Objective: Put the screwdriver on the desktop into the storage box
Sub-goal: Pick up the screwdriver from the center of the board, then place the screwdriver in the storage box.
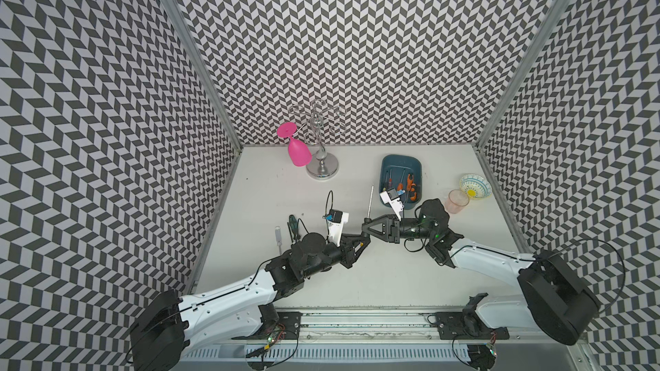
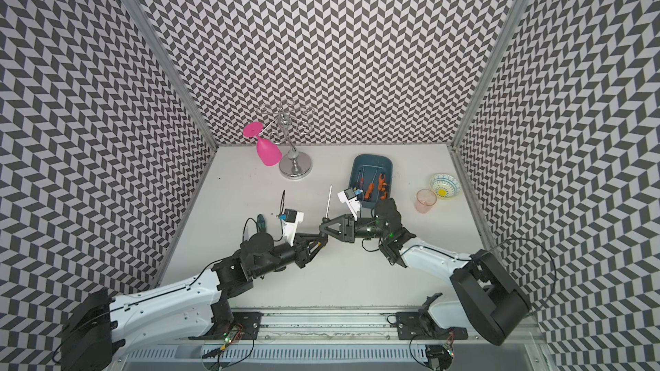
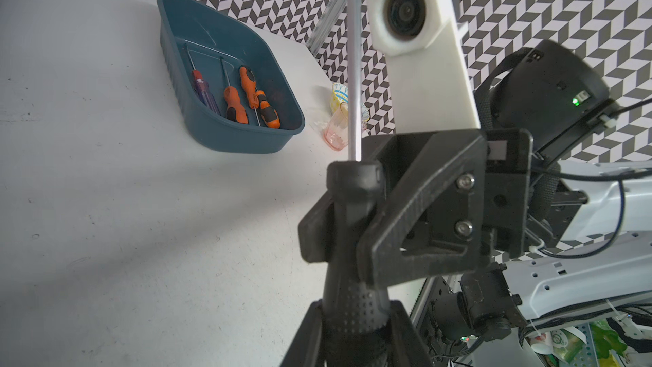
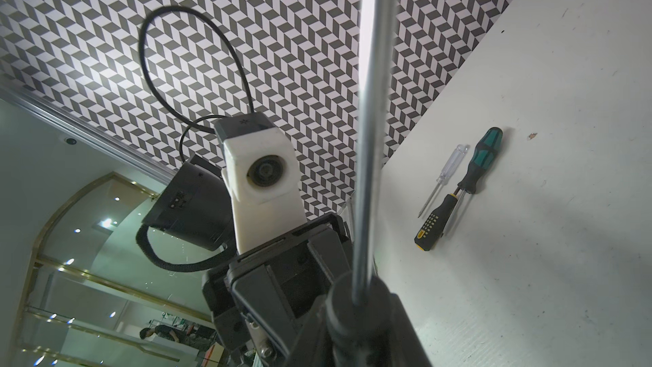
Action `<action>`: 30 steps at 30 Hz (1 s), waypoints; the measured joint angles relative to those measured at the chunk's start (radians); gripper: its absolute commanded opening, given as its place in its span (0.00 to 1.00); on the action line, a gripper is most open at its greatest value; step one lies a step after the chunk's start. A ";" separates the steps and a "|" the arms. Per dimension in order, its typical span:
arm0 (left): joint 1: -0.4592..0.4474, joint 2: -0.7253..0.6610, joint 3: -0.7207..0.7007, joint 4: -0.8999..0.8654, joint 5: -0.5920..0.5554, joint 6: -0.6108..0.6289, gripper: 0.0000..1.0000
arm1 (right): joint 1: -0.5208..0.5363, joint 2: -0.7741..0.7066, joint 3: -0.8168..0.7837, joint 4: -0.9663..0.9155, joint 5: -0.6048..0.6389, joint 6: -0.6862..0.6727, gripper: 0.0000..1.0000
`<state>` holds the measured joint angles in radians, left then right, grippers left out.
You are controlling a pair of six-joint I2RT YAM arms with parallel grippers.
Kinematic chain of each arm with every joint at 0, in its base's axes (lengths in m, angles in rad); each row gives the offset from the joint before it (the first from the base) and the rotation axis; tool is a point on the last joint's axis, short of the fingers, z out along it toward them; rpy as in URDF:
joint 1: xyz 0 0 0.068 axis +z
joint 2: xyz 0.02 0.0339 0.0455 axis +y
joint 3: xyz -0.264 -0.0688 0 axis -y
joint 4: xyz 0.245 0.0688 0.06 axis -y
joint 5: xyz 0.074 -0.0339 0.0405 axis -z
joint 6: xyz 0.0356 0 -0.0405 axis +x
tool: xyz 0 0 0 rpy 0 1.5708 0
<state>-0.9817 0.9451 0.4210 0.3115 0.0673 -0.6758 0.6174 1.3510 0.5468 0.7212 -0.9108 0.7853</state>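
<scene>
Left hand is clamped on the lower, dimpled part of the black-handled screwdriver with the long silver shaft, and my right hand is closed on the same handle just under its collar, so the tool stands upright, clear of the white table. I see the dark teal plastic storage box near, beyond the right hand, with three orange-and-black-handled screwdrivers lying in it. A green-and-black-handled screwdriver, a clear-handled one and a black-and-yellow-handled one lie on the table beside the left arm.
</scene>
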 measured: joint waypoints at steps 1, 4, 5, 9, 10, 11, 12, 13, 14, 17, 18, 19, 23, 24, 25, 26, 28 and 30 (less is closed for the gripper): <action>0.000 0.000 0.000 0.000 -0.004 -0.001 0.40 | 0.000 0.003 0.009 -0.013 0.002 -0.006 0.12; 0.000 -0.005 0.000 -0.009 -0.021 -0.011 0.47 | 0.002 0.013 0.047 -0.074 0.021 -0.039 0.11; 0.000 -0.010 0.000 -0.018 -0.029 -0.016 0.48 | 0.002 0.018 0.066 -0.105 0.030 -0.053 0.11; 0.000 -0.056 -0.008 -0.066 -0.069 -0.030 0.48 | -0.005 0.038 0.148 -0.229 0.076 -0.111 0.11; 0.000 -0.073 -0.013 -0.080 -0.081 -0.034 0.48 | -0.010 0.045 0.170 -0.259 0.089 -0.126 0.11; 0.000 -0.094 -0.019 -0.098 -0.093 -0.040 0.49 | -0.018 0.055 0.193 -0.291 0.105 -0.137 0.11; 0.000 -0.111 -0.023 -0.115 -0.106 -0.044 0.48 | -0.027 0.065 0.212 -0.317 0.120 -0.146 0.11; 0.000 -0.127 -0.027 -0.132 -0.119 -0.049 0.49 | -0.042 0.079 0.236 -0.351 0.138 -0.156 0.11; 0.000 -0.142 -0.031 -0.152 -0.134 -0.055 0.49 | -0.060 0.096 0.261 -0.385 0.157 -0.164 0.11; 0.000 -0.175 -0.035 -0.216 -0.174 -0.073 0.48 | -0.119 0.149 0.329 -0.476 0.211 -0.179 0.11; 0.000 -0.183 -0.035 -0.233 -0.185 -0.079 0.48 | -0.137 0.165 0.349 -0.504 0.227 -0.185 0.11; 0.000 -0.190 -0.037 -0.249 -0.193 -0.084 0.49 | -0.154 0.187 0.375 -0.538 0.247 -0.192 0.11; 0.000 -0.222 -0.043 -0.307 -0.225 -0.102 0.48 | -0.206 0.267 0.484 -0.661 0.330 -0.226 0.11; 0.000 -0.229 -0.045 -0.321 -0.232 -0.105 0.48 | -0.212 0.282 0.506 -0.682 0.346 -0.232 0.11; 0.000 -0.237 -0.045 -0.338 -0.240 -0.108 0.48 | -0.218 0.296 0.531 -0.706 0.365 -0.241 0.11; 0.000 -0.245 -0.046 -0.353 -0.250 -0.111 0.49 | -0.224 0.309 0.553 -0.725 0.383 -0.247 0.11; 0.000 -0.255 -0.046 -0.378 -0.266 -0.122 0.54 | -0.235 0.327 0.589 -0.760 0.415 -0.260 0.11; 0.000 -0.265 -0.046 -0.405 -0.280 -0.131 0.54 | -0.244 0.344 0.621 -0.786 0.441 -0.270 0.11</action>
<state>-0.9813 0.6804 0.3752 -0.0937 -0.2127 -0.8066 0.3737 1.6951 1.1683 -0.0650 -0.4702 0.5152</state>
